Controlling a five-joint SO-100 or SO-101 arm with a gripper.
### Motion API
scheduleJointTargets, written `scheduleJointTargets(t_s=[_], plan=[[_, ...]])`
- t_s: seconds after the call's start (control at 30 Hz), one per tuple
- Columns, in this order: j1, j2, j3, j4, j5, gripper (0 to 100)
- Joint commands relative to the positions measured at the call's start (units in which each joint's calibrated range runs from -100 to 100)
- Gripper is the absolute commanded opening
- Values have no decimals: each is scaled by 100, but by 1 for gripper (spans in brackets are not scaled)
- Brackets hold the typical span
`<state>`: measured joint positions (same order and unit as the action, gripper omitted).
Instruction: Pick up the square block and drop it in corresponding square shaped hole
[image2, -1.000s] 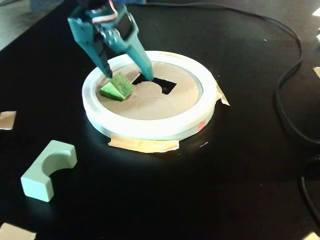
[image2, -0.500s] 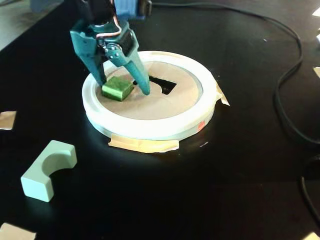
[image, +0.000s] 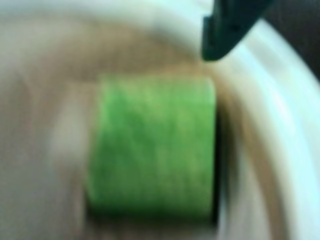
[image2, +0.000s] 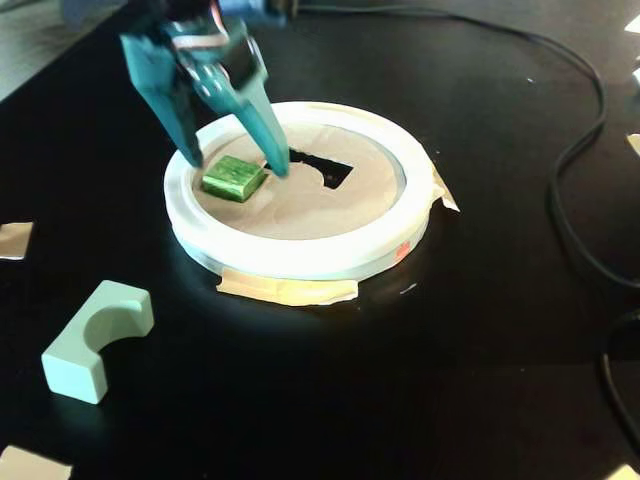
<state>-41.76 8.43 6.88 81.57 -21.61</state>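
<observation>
The square block (image2: 234, 178), green and marbled, lies flat on the left part of the tan round panel (image2: 310, 215) inside the white ring (image2: 300, 255). My teal gripper (image2: 237, 165) stands open over it, one fingertip (image2: 193, 160) at the block's left and the other by its right corner, neither pressing it. In the blurred wrist view the block (image: 155, 150) fills the middle, with one dark fingertip (image: 225, 30) at the upper right over the ring (image: 285, 130). A dark cutout with a rounded bite (image2: 325, 168) shows right of the fingers. The square shaped hole is hidden.
A pale mint arch block (image2: 92, 340) lies on the black table at the front left. Tape strips (image2: 285, 290) hold the ring down. Tan scraps (image2: 14, 240) lie at the left edge. A black cable (image2: 575, 150) runs along the right side.
The block has dropped from tilted to flat on the panel. The gripper has shifted slightly left, its jaws still open around the block.
</observation>
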Motion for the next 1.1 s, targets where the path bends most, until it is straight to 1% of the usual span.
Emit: scheduleJointTargets(t_s=[0.0,0.13,0.23,0.27,0.4,0.43,0.5,0.57,0.6,0.73,0.77,0.93,1.07], plan=[[56,-1510,-360,649,24,76],[181,-2334,-242,950,44,76],[730,-2495,-215,1281,147,76],[1055,-2612,-87,1431,357,76],[1941,-3041,441,1341,869,76],[2453,-3355,805,1331,1079,76],[2990,-3839,1224,1291,1284,76],[3477,-4492,1725,1070,1460,76],[3864,-5227,2281,759,1592,76],[4438,-6821,3629,127,1763,76],[4525,-7502,4266,-114,1822,76],[4538,-8962,5915,-867,1866,77],[4538,-9508,6789,-1409,1871,76]])
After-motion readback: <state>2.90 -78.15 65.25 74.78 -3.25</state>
